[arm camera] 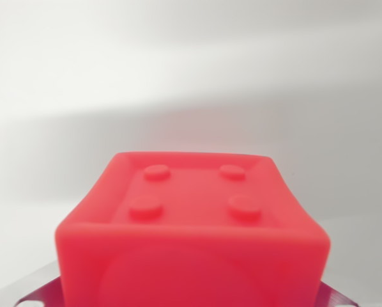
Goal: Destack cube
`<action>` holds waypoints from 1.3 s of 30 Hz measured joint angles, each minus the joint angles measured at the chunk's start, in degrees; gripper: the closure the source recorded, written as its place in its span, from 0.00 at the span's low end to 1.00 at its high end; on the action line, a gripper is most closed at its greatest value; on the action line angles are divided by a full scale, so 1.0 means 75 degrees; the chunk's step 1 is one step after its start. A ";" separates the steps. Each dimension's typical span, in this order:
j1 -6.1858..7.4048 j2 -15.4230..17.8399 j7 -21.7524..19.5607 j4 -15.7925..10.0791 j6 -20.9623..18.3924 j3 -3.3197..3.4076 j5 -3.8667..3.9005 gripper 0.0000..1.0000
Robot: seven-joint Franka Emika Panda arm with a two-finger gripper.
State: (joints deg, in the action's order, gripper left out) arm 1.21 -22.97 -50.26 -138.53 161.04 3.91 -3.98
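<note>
A pale, whitish surface (191, 77) fills everything behind, washed by soft bands of light and shadow; no edge or wall of the room can be made out.

Right up against the wrist camera sits a red cube (191, 230), low and centred in the wrist view. Its upper face has a raised rim and four round studs in a square, and that face tilts away toward the far surface. The near face shows a shallow round recess. It looks about as wide as deep, so no long axis stands out.

Grey metal tips (336, 299) peek out at both lower corners beside the cube. Whether the gripper clamps the cube, I cannot tell.
</note>
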 joint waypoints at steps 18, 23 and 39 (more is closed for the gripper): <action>-0.0156 -0.0578 0.0008 0.0157 0.0432 -0.0156 -0.0008 1.00; -0.0165 -0.0645 0.0008 0.0176 0.0482 -0.0168 -0.0008 1.00; -0.0177 -0.0698 0.0008 0.0198 0.0518 -0.0181 -0.0008 0.00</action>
State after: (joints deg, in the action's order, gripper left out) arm -0.11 -28.20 -50.20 -137.04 164.93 2.56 -4.04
